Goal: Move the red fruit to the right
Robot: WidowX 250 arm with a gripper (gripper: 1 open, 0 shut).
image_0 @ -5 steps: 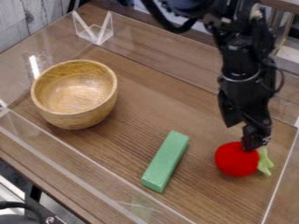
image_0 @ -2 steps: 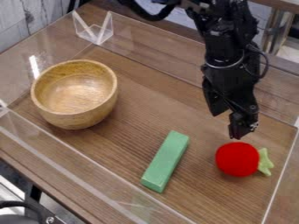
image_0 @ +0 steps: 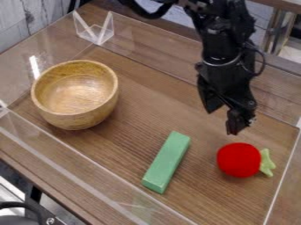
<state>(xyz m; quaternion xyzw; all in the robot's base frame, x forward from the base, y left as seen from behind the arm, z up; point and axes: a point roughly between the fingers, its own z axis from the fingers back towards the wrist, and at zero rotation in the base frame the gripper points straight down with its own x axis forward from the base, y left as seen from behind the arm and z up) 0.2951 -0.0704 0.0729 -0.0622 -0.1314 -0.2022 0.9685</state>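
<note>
One red fruit (image_0: 238, 159): I see it on the surface (image_0: 123, 141), toward the lower right of my view, its green leafy stem (image_0: 265, 162) pointing right.
Claw (image_0: 223, 125): I observe it spread, pinching nothing, just above the fruit in my view; its height over the surface I cannot tell.
Green block (image_0: 167, 162): I find it left of the fruit, apart from it, lying aslant.
Wooden bowl (image_0: 76, 93): I note it at the left, upright, well apart from the fruit.
</note>
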